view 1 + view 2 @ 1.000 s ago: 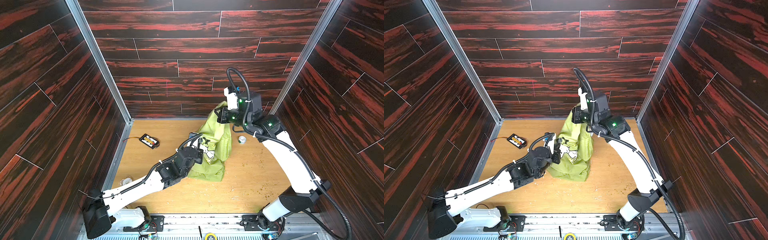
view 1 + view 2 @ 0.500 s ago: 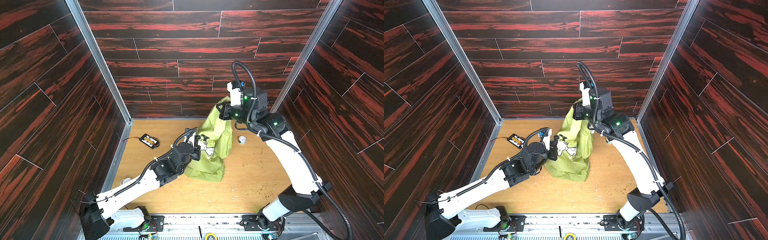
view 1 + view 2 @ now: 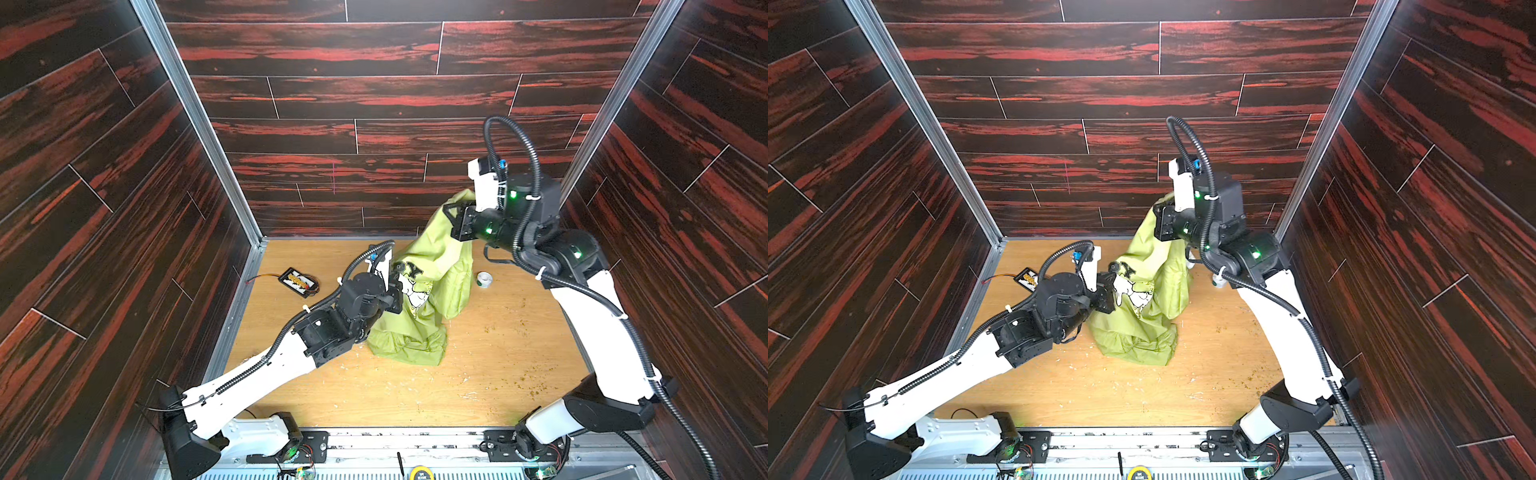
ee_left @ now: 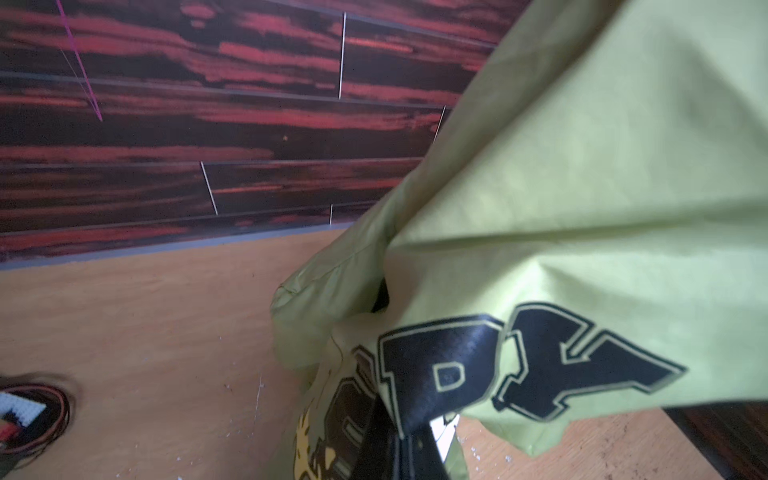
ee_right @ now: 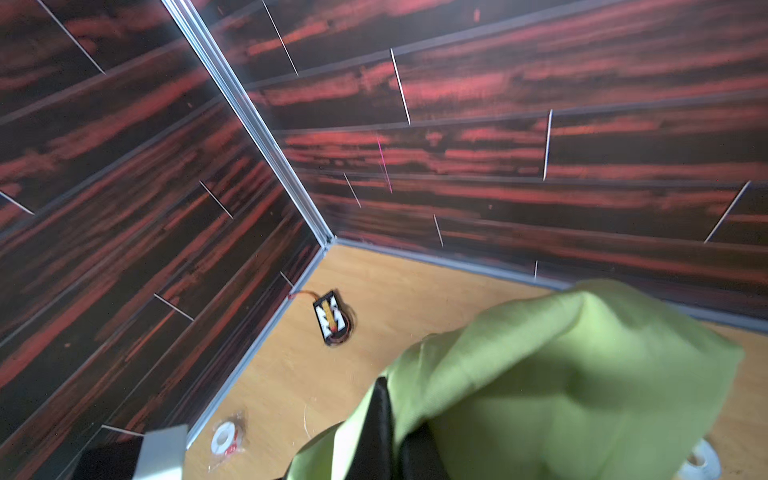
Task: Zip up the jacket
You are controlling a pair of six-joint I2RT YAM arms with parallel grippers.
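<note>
The jacket (image 3: 436, 286) hangs as a lime-green drape between the two pincers, its lower part heaped in folds on the bench (image 3: 507, 357) just to the 12 o'clock side of the middle in both top views. The left pincer (image 3: 398, 286) is pressed together on the cloth at the jacket's 9 o'clock edge, partway up the drape. In the left wrist view its dark fingers (image 4: 388, 449) pinch a fold right under the black block letters (image 4: 519, 365) printed on the green, with a bit of yellow print beside them. The right pincer (image 3: 451, 220) is also clamped shut on cloth, gripping the topmost point of the jacket (image 3: 1163, 270) up toward 1 o'clock, well above the bench and near the back wall. In the right wrist view the green fabric (image 5: 582, 374) spills over and around its black fingers (image 5: 380, 432). From that high grip the cloth falls steeply toward 7 o'clock, and a white cartoon print (image 3: 412, 293) shows just beside the left pincer. Whether the front zipper is joined cannot be told. A roll of tape (image 3: 484, 279) lies on the bench at the jacket's 3 o'clock side, just apart from the cloth. A small black box with red wires (image 3: 300, 282) sits toward 10 o'clock, near the left wall.
</note>
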